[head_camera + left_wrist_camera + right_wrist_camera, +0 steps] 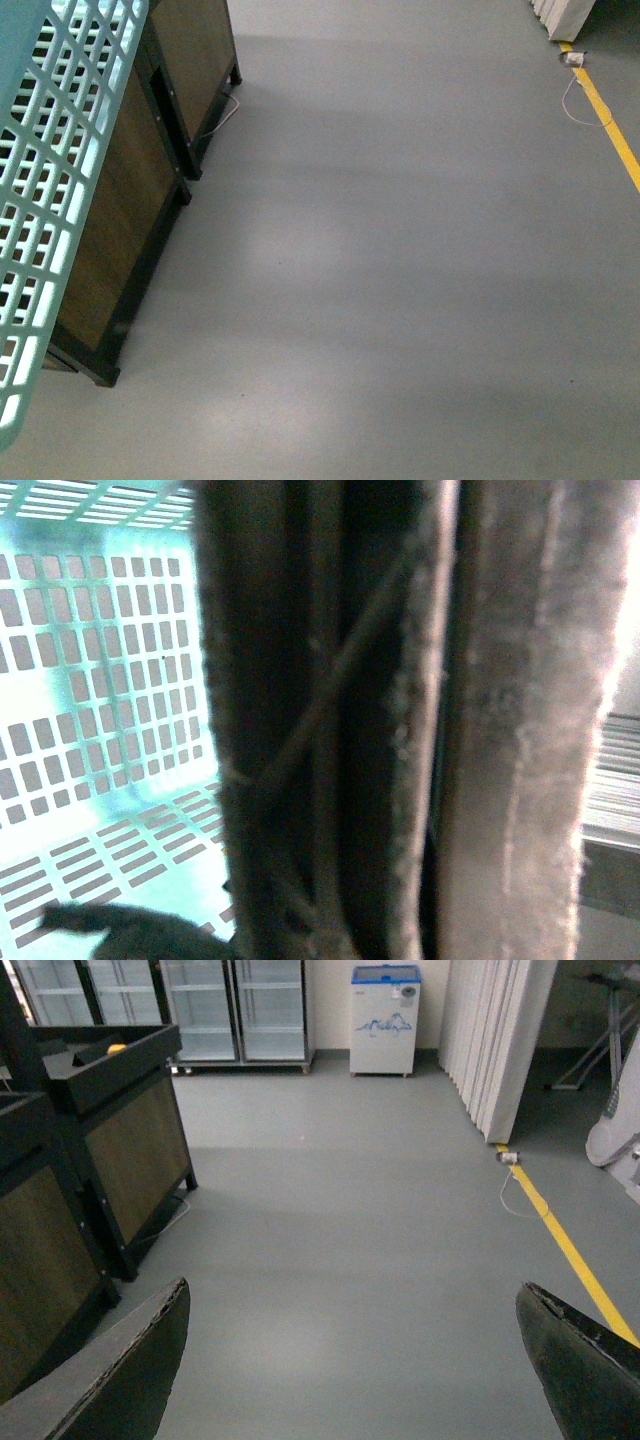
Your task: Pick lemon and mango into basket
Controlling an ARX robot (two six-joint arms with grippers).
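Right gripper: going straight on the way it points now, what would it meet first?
Nothing close. Ahead of the open right gripper lies only bare grey floor, which it would probably reach first. The wooden stands sit off that line. Depth is hard to judge.

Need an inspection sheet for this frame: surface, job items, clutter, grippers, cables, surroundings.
Surface: bare grey floor; no table in view.
Job's things: turquoise basket at the front view's left edge; no fruit on the part of its slotted inside that shows. Lemon and mango not identifiable, only a yellow speck in the far wooden bin.
Clutter: nothing seen.
Grippers: right gripper open, empty. Left gripper not made out; dark fuzzy bands fill its wrist view.
Cables: white cable by the yellow floor line; another cable at a bin's foot.
Surroundings: glass-door fridges, white chest freezer, white folding partition.
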